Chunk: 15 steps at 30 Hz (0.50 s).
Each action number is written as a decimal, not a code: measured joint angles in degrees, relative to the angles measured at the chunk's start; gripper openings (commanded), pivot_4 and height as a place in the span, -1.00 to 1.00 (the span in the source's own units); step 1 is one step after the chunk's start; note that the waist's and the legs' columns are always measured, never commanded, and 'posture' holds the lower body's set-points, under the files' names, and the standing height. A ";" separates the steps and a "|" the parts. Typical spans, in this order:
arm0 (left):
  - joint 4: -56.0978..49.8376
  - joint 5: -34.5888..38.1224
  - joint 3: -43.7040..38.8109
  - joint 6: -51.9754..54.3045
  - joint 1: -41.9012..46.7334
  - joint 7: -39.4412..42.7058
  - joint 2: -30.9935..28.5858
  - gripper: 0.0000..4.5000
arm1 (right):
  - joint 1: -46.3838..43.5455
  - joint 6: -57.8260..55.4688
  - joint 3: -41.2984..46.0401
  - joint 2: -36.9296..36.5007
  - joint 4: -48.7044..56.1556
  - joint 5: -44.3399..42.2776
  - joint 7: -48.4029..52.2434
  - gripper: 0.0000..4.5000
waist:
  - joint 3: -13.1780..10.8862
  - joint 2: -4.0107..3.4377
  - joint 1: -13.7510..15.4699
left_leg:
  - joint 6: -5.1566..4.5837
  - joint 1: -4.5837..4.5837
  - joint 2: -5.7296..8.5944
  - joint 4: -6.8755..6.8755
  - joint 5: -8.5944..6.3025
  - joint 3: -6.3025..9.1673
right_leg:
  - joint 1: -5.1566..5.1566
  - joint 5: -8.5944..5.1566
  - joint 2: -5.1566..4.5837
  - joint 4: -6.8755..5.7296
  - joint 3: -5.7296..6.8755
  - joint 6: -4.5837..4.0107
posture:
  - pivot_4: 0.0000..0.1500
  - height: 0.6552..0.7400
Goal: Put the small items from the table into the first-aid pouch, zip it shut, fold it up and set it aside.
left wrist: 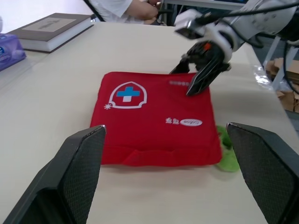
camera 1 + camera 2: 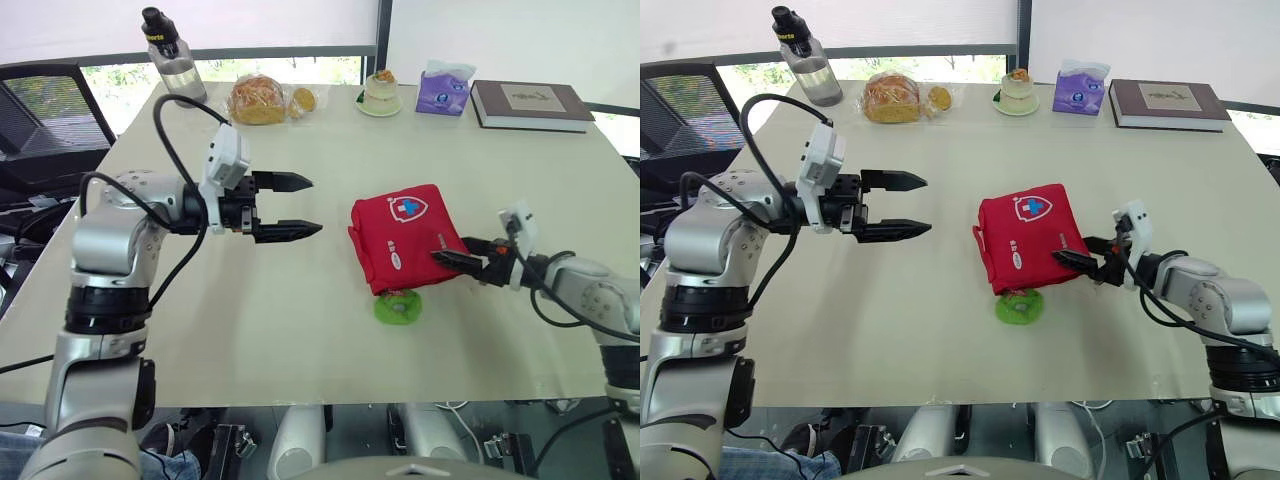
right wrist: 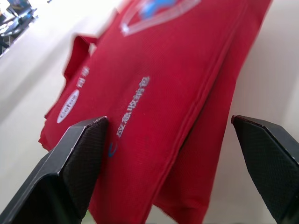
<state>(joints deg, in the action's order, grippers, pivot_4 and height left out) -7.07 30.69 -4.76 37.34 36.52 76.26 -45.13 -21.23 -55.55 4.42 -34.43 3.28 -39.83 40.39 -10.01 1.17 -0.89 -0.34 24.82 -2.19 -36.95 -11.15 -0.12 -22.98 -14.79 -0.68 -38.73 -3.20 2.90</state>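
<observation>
Pouch (image 2: 400,232) edge inside open right hand (image 2: 447,258)

I see red pouch (image 2: 405,235), white shield with blue cross on it, white lettering. Green item (image 2: 398,308) just beside pouch. Purple tissue pack (image 2: 444,90) and dark brown book (image 2: 528,103) beyond pouch. Cream table (image 2: 300,320). Left gripper (image 2: 315,205), right gripper (image 1: 182,83): black fingers.

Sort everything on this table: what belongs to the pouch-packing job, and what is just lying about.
Job: red first-aid pouch; small green item at its near edge.
Lying about: water bottle, bagged bread, small cake, tissue pack, book.
</observation>
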 measured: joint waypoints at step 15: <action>-6.17 4.35 -1.23 2.11 -2.78 -3.92 -1.74 1.00 | -3.39 -17.21 10.13 8.06 -3.71 -11.23 -7.00 -0.99 | -0.01 0.00 -0.21 | 0.00 -0.03 -0.06 0.02 0.00 -0.01 | -0.02 -0.01 0.09 -0.03 -0.03 0.02 | 1.00 1.00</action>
<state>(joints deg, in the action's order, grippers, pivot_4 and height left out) -13.25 35.05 -5.99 39.45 33.74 72.33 -46.87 -24.62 -72.77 14.55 -26.37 -0.44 -51.07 33.39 -10.02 1.17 -1.10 -0.34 24.79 -2.25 -36.93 -11.15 -0.13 -23.01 -14.80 -0.58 -38.76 -3.22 2.92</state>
